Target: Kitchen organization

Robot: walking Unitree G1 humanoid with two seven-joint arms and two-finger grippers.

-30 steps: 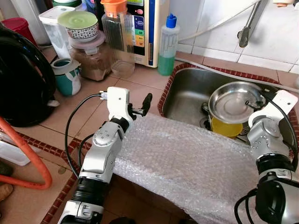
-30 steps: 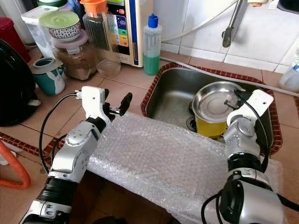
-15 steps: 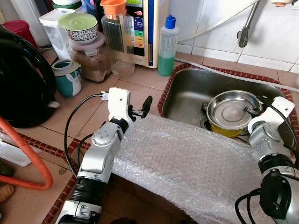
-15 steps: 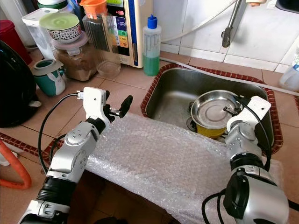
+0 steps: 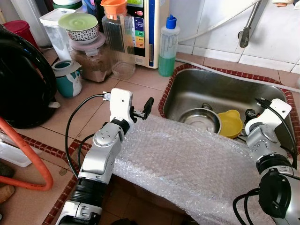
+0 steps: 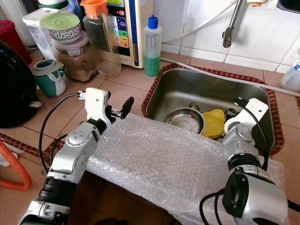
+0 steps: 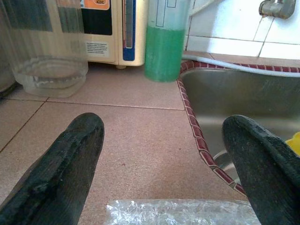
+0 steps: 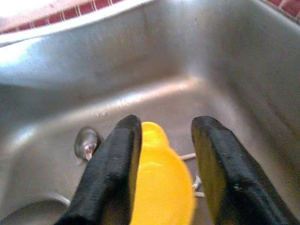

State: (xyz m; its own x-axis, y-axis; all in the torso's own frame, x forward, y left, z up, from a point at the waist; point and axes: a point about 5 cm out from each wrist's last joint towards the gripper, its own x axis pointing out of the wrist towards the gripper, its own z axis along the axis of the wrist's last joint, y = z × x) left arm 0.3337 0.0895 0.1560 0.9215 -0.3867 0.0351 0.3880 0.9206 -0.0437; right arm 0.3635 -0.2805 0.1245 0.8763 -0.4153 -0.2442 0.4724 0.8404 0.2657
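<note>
Sitting tilted in the steel sink (image 5: 262, 96), a yellow cup (image 5: 230, 123) lies just beside a steel bowl (image 5: 201, 120), both near the drain; the near edges of cup and bowl are cut off behind a sheet of bubble wrap (image 5: 187, 161) draped over the counter's front edge. The right gripper (image 8: 161, 164) reaches into the sink with its two black fingers (image 8: 115, 173) parted, the cup seen beyond and between them, neither finger inside it; whether they press on it cannot be told. A small shiny object beside the cup in the right wrist view is too blurred to name. The left gripper (image 7: 164, 173) hovers over the tiled counter (image 5: 98, 117) beside the sink's left rim, fingers spread wide and empty. Beyond it stand a green soap bottle (image 5: 168, 46), a clear jar (image 5: 118, 40) and a teal mug (image 5: 67, 77).
</note>
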